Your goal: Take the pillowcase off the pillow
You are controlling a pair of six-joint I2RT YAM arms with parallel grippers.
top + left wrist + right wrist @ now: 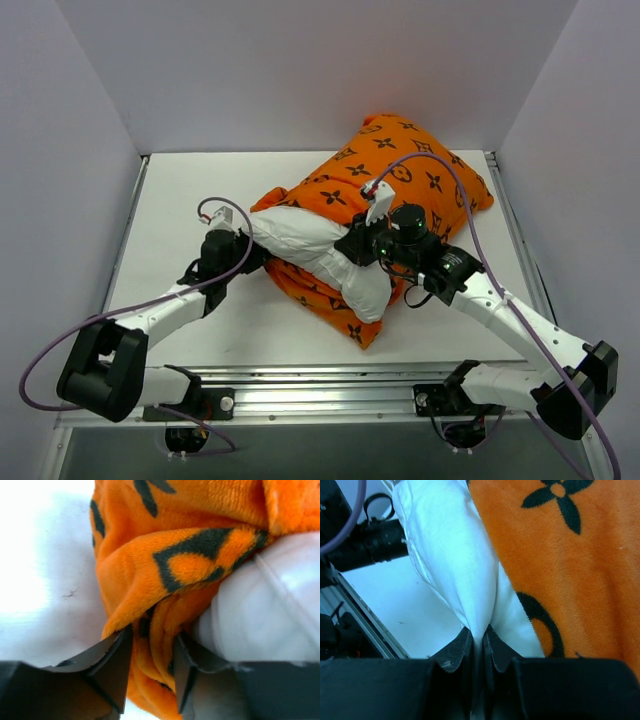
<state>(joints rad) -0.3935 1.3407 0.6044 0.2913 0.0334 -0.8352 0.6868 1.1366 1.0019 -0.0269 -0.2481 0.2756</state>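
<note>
The limp plush pillowcase (400, 180) suits a pinch at its bunched left hem, where the left end effector (152, 637) gapes, while the right end effector (479, 634) clamps the squashy pillow (305, 240).

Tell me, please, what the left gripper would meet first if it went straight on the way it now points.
The pillowcase: its bunched fold sits between the parted jaws of the left gripper. The white pillow bulges beside it, though depth is unclear.

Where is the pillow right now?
In the top view, the pillow pokes from the open end of the pillowcase at mid-table, toward the left arm; the right gripper pinches its fabric.
</note>
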